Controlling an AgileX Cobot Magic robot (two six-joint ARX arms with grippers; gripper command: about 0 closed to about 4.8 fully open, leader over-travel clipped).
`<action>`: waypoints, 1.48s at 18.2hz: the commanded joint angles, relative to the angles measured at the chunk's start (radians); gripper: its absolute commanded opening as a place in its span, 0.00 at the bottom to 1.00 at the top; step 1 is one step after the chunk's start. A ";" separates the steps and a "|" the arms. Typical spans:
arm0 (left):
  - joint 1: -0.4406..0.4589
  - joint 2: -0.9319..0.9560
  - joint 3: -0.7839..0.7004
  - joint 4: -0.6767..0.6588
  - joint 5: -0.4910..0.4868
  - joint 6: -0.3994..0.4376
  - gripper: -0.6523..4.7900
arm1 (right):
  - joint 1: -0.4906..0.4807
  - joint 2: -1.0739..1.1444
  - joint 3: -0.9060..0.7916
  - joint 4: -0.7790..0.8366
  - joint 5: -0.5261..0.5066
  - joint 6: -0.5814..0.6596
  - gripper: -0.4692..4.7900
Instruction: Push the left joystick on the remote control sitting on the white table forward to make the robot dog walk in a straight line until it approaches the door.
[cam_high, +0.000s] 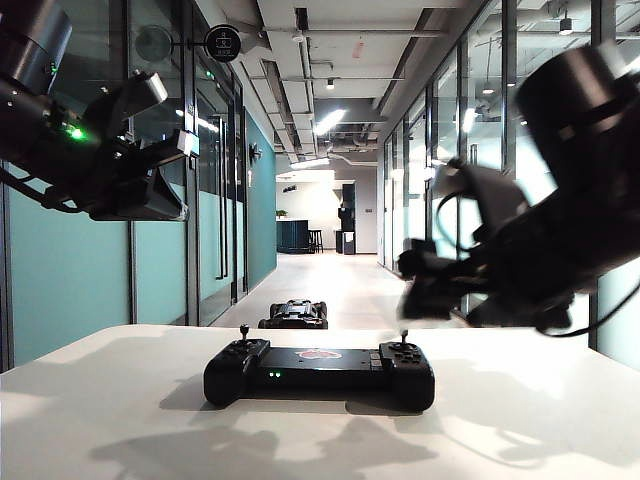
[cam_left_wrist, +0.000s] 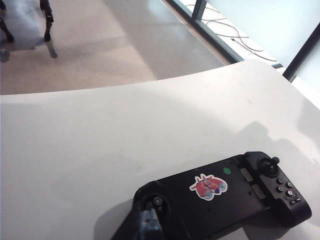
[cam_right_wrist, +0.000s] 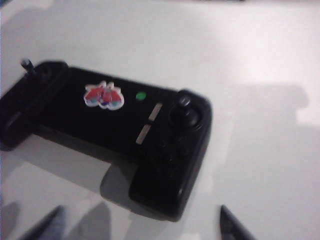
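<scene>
**Inspector:** Exterior view first. You have the remote control (cam_high: 319, 372) lying flat at lower centre on the white tabletop (cam_high: 120, 400), green lights facing the camera. The left joystick (cam_high: 244, 331) stands upright and untouched on its left end. The robot dog (cam_high: 294, 314) crouches on the corridor floor just beyond the tabletop's far edge. The left end effector (cam_high: 150, 180) hangs at upper left, well above the controller; it is shut on nothing. The right end effector (cam_high: 425, 285) is blurred at centre right, near the twin stick.

**Operator:** How will the stick handle?

**Inspector:** I judge it slim, light and spring-loaded; the controller could slide on that smooth surface. Push with one fingertip at the ball tip; do not pinch it.

**Operator:** Left wrist view?

**Inspector:** It shows the joystick (cam_left_wrist: 157, 201) at the bottom edge, close above a fingertip (cam_left_wrist: 148, 224), not touching, plus the dog's legs at upper left.

**Operator:** Right wrist view?

**Inspector:** Only here do you see the right end effector's (cam_right_wrist: 142, 227) fingertips (cam_right_wrist: 235, 227) spread wide apart, released, gripping nothing, with the controller's right end just beyond them.
</scene>
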 joint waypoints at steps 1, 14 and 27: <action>-0.003 -0.003 0.005 0.013 0.007 0.003 0.11 | 0.009 0.044 0.074 -0.074 -0.002 0.022 0.85; -0.003 -0.003 0.005 0.013 0.011 0.003 0.11 | 0.006 0.195 0.215 -0.175 -0.019 0.076 0.90; -0.003 -0.003 0.005 0.012 0.011 0.003 0.11 | 0.004 0.304 0.309 -0.198 -0.006 0.070 0.90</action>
